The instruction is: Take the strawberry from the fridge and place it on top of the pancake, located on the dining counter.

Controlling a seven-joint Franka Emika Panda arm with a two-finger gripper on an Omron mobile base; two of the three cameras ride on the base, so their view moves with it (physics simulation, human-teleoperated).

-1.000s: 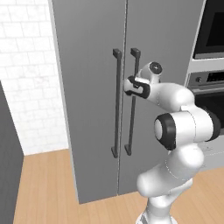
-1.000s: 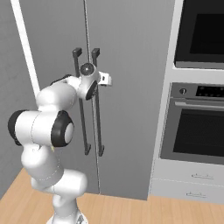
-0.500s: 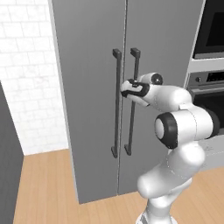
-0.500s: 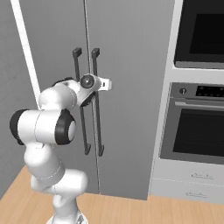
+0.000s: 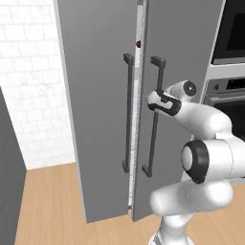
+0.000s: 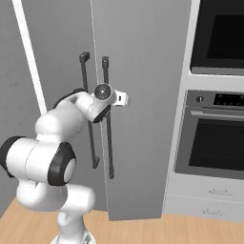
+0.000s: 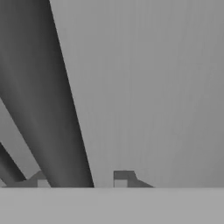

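Observation:
The fridge [image 5: 95,95] is a tall grey double-door cabinet right in front of me. Its right door [image 6: 143,71] stands ajar by a narrow crack that shows white inside. High in that crack sits a small red spot [image 5: 139,44]; I cannot tell which fruit it is. My gripper [image 5: 155,99] is at the right door's dark bar handle [image 5: 154,143], about mid-height. In the hand view that handle [image 7: 48,109] runs between the two fingertips [image 7: 122,176], with my gripper [image 7: 82,178] shut on it. The pancake and dining counter are out of view.
A built-in oven stack [image 6: 219,138] with drawers [image 6: 209,198] below it stands just right of the fridge. A white brick wall [image 5: 28,72] and a dark panel [image 5: 9,182] are to the left. Wooden floor [image 5: 48,201] lies in front of the fridge.
The right fridge door has swung out a little with the gripper on its handle, opening a thin gap between the doors. The hand has come slightly lower and toward me.

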